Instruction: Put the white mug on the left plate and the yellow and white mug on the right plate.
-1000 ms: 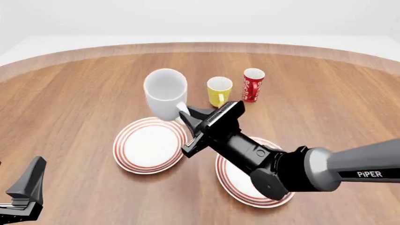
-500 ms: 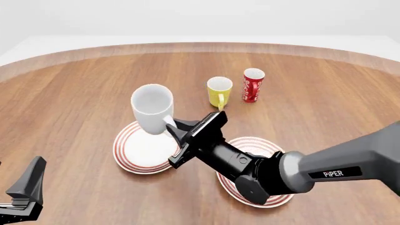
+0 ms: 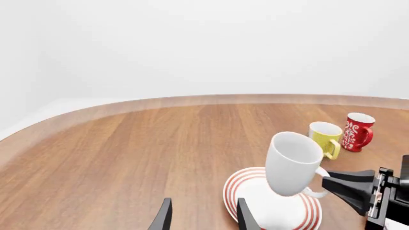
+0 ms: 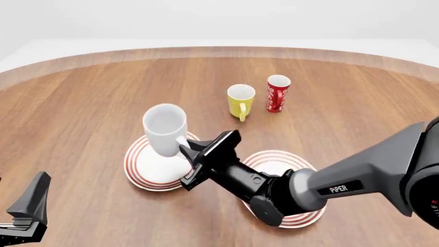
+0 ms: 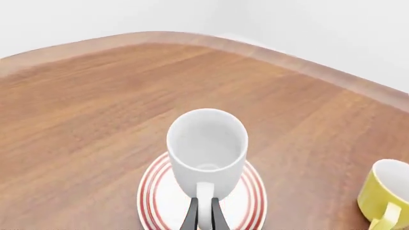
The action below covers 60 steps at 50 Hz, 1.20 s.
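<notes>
The white mug [image 4: 164, 127] hangs slightly tilted, low over the left plate [image 4: 140, 165]. My right gripper [image 4: 189, 150] is shut on its handle from the right. The right wrist view looks down into the white mug [image 5: 206, 143], with its handle pinched between the fingers and the left plate [image 5: 157, 201] beneath. The yellow and white mug [image 4: 240, 100] stands upright on the table further back. The right plate [image 4: 273, 158] lies under my right arm, partly hidden. My left gripper [image 4: 29, 213] is open at the near left corner, far from both mugs.
A slim red cup [image 4: 277, 93] with white markings stands just right of the yellow and white mug. From the left wrist view, the white mug [image 3: 292, 163], the left plate [image 3: 255, 203] and the red cup [image 3: 356, 132] lie ahead of my open left gripper [image 3: 203, 219].
My right gripper has carried the white mug leftward, nearer and lower, from behind the left plate to over it. The left arm has not moved.
</notes>
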Motion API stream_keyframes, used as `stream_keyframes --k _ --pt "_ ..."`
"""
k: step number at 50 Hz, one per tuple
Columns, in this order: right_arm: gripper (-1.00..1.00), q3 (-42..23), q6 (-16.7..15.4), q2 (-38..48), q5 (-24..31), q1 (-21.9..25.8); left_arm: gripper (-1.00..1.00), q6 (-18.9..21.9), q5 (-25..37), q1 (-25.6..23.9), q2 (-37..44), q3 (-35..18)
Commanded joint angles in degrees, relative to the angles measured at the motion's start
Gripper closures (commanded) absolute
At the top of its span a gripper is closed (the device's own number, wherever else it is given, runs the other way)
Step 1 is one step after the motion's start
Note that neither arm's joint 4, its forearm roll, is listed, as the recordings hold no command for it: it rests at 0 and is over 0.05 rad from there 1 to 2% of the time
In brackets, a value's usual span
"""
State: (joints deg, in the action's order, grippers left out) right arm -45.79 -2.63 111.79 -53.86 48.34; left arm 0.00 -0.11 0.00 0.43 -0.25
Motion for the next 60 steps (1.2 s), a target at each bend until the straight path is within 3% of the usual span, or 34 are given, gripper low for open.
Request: stream_keyframes --k 1,60 --pt "1.00 -1.1 1.1 2.1 -0.5 0.1 -1.00 0.0 0.0 0.0 0.0 0.0" --pt "1.00 -4.5 1.4 7.5 1.8 0.3 -1.00 0.0 0.0 0.0 0.0 0.0"
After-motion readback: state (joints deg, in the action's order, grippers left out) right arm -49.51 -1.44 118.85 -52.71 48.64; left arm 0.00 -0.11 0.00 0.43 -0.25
